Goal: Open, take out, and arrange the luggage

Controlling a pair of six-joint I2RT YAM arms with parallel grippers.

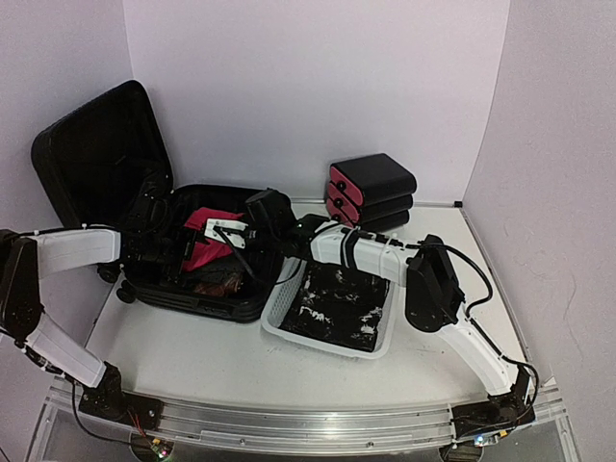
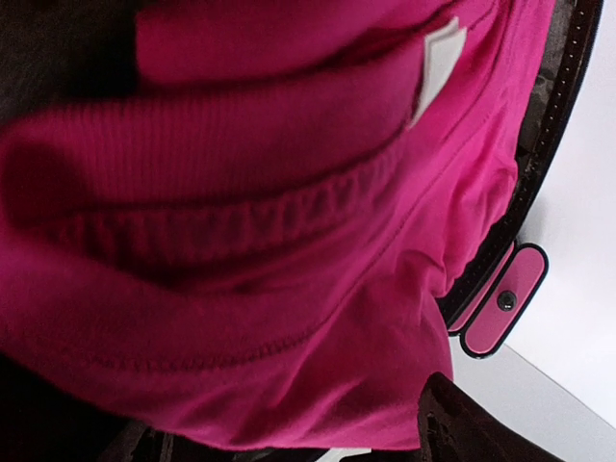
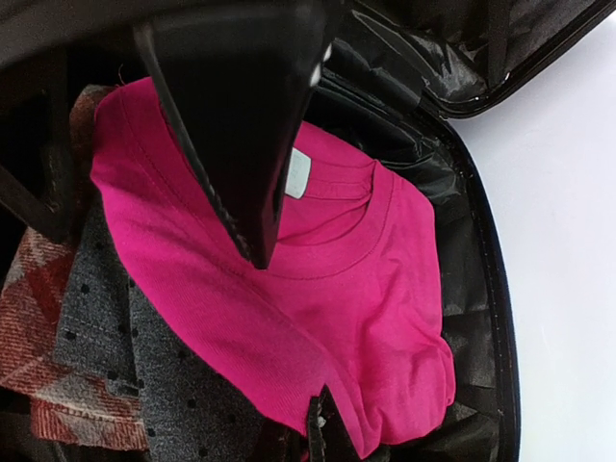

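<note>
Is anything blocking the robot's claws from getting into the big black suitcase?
Nothing visible does. The lid of the luggage stands open, tipped back on the left. The left gripper and the right gripper are both over its open half. The pink shirt lies on top inside, right under the shut right gripper.

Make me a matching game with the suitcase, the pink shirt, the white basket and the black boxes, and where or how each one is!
Things:
1. luggage
2. pink shirt
3. white basket
4. black boxes

Place or state:
A. stacked up at the back, near the wall
B. open, with its lid standing up
C. lying inside the luggage
D. on the table just right of the luggage

Right pairs: 1-B, 2-C, 3-D, 4-A
</note>
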